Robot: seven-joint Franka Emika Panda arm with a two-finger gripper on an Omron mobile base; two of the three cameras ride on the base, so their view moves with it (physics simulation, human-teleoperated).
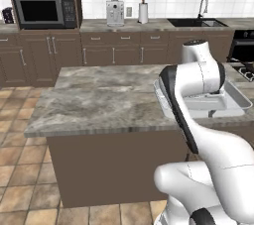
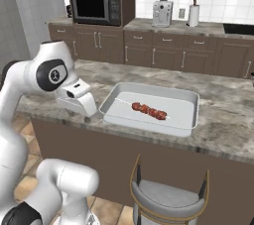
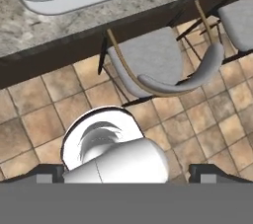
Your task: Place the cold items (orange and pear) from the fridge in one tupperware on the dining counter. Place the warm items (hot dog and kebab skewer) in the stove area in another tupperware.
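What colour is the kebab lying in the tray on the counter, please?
The kebab is reddish-brown, on a thin pale stick; the right base view shows it best.

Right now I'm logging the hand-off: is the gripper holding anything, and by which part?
Nothing is held. The gripper is open over the floor, while the kebab skewer lies in the tupperware.

Mottled grey stone counter [image 2: 223, 105], matt; smooth pale plastic tupperware [image 2: 191, 120]; dark wood cabinets [image 1: 49, 53]; terracotta floor tiles [image 3: 44, 114], matt.
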